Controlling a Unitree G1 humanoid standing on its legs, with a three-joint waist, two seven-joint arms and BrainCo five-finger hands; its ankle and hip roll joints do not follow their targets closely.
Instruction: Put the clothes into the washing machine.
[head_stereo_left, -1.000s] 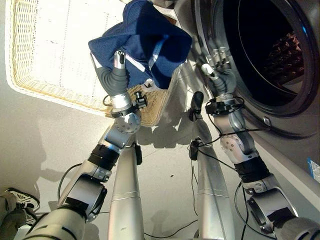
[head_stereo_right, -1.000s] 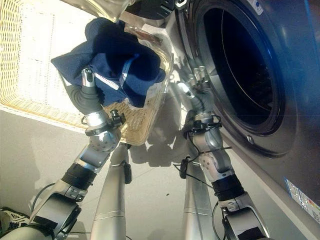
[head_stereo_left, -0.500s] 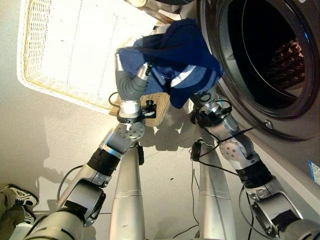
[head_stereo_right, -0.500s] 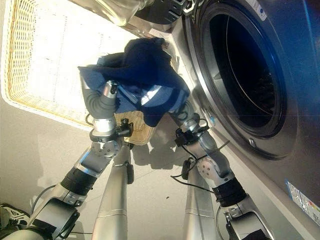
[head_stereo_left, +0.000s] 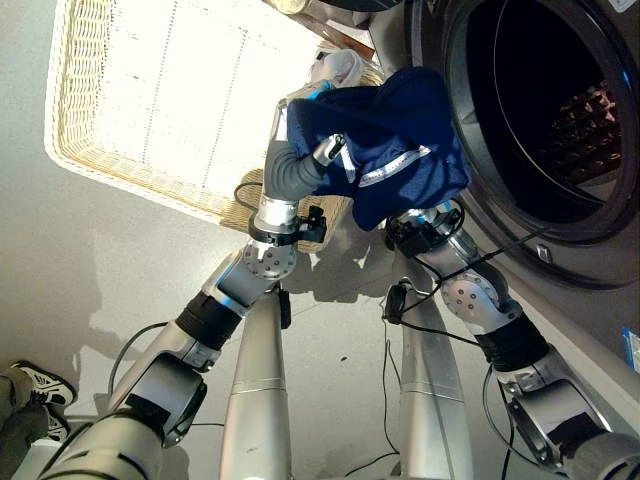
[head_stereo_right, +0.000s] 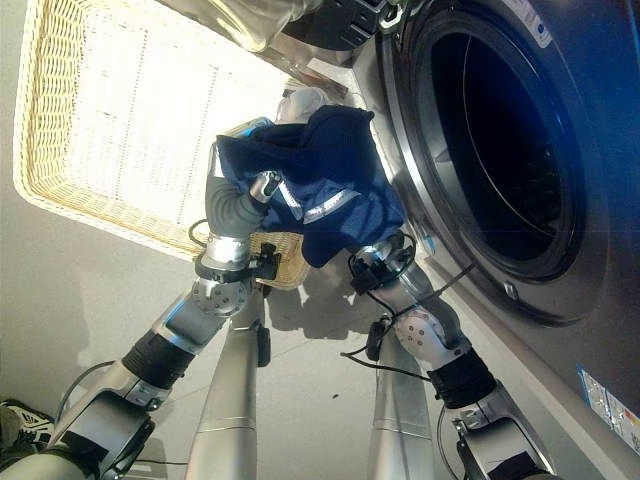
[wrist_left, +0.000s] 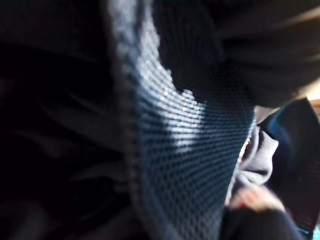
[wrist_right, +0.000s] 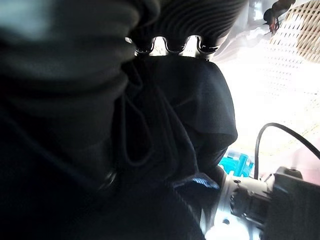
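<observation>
A navy garment (head_stereo_left: 400, 130) with a pale stripe hangs bunched just left of the washing machine's open drum (head_stereo_left: 545, 110), against its grey door ring. My left hand (head_stereo_left: 295, 172) reaches up from the left, fingers curled into the cloth's left side. The left wrist view shows the navy mesh fabric (wrist_left: 190, 150) pressed close. My right hand (wrist_right: 190, 17) is beneath the garment's lower right part, and the cloth (wrist_right: 190, 115) drapes over its fingers. Only its wrist (head_stereo_left: 425, 228) pokes out below.
A large wicker basket (head_stereo_left: 130, 175) lies on the grey floor to the left of the machine, with a pale item (head_stereo_left: 335, 68) at its far right corner. A person's shoe (head_stereo_left: 35, 385) stands at the lower left.
My left hand has carried the navy garment rightward from over the basket toward the drum's mouth. The cloth now covers my right hand, which was bare by the door ring.
</observation>
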